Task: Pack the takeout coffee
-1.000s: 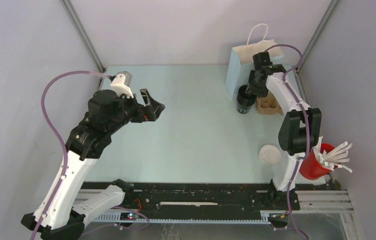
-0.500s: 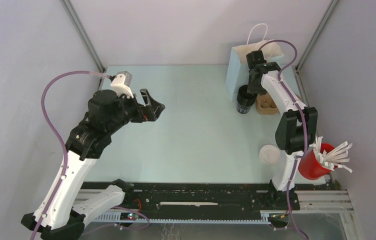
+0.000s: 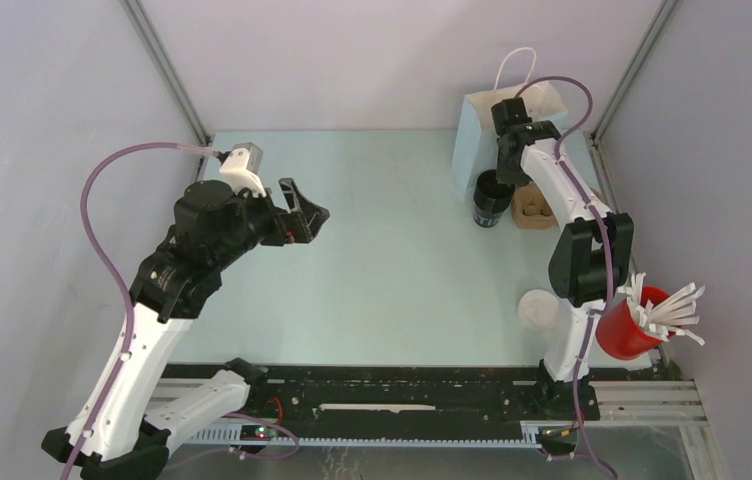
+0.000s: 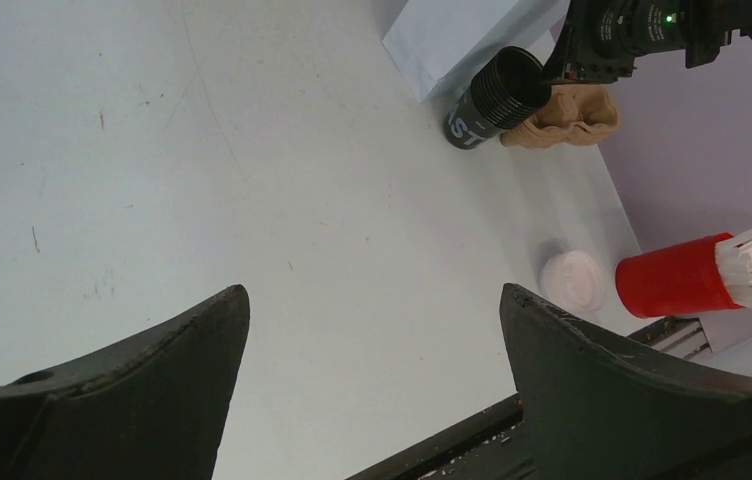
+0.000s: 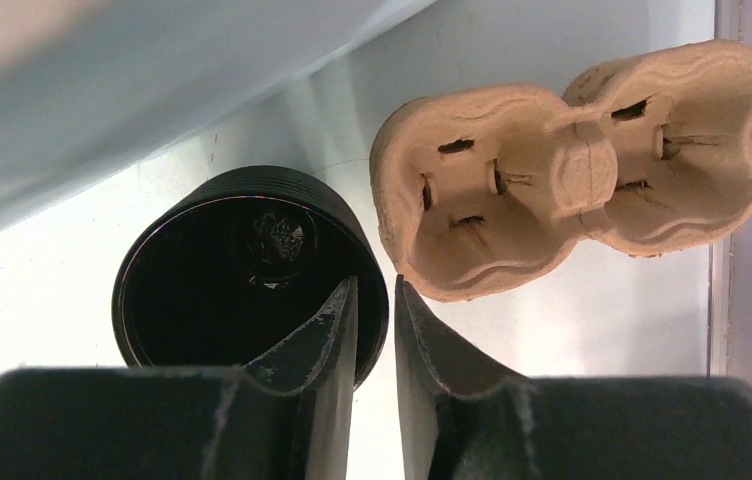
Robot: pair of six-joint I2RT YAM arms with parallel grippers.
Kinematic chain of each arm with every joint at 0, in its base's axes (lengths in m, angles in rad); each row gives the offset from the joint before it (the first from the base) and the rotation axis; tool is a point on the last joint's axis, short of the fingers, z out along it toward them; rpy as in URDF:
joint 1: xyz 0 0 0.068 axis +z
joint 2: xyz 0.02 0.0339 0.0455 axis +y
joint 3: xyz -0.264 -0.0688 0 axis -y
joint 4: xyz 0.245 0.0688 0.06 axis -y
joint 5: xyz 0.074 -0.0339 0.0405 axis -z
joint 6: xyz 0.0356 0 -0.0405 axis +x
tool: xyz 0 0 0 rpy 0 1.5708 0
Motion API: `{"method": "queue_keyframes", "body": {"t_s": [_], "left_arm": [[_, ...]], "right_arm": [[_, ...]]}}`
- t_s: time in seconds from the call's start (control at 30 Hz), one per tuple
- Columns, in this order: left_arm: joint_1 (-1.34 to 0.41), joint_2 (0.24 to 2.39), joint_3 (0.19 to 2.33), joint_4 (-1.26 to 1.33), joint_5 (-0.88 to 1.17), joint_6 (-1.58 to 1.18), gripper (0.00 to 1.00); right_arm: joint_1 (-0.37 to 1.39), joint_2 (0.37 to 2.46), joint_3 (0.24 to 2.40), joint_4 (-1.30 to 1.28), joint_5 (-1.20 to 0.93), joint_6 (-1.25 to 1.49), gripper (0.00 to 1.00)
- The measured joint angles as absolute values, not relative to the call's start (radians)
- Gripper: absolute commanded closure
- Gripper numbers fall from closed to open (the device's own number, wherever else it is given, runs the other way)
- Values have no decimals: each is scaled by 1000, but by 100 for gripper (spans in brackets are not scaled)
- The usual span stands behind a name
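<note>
A stack of black takeout coffee cups [image 3: 492, 200] stands open and lidless at the far right, beside a brown pulp cup carrier [image 3: 534, 208] and in front of a pale blue paper bag [image 3: 482, 130]. My right gripper [image 3: 505, 180] hangs over the stack's right rim. In the right wrist view its jaws [image 5: 374, 280] are drawn close, one finger inside the top cup [image 5: 212, 270] and one outside, with the cup wall between them; the carrier [image 5: 572, 160] lies empty just beyond. The left gripper [image 3: 307, 215] hovers wide open over the table's left middle, holding nothing [image 4: 373, 290].
A white lid [image 3: 539, 309] lies on the table near the right arm's base. A red cup of white sticks [image 3: 632, 325] stands at the near right edge. The bag's handle rises against the back wall.
The right gripper's jaws have narrowed around the top cup's rim, and its wrist has shifted slightly back toward the bag. The left arm has stayed still.
</note>
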State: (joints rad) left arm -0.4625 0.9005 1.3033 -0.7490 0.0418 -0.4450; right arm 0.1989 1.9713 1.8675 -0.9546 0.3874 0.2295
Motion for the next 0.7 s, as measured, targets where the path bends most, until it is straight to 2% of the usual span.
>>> {"method": "queue_keyframes", "body": {"t_s": [0.07,0.3,0.63,0.7], "left_arm": [[-463,900,1303,-749,42,-445,0],[-463,896,1290,-749,48,-445,0],[-463,896,1290,-749,50,-445,0],[-463,896,1290,-749,53,-445,0]], "right_arm": [[199,1975,1868,-955,387,229,69],[199,2000,1868,-954,389,229,75],[215,2001,1878,-963,419,221,74],[219,2001,1880,-967,422,220,77]]}}
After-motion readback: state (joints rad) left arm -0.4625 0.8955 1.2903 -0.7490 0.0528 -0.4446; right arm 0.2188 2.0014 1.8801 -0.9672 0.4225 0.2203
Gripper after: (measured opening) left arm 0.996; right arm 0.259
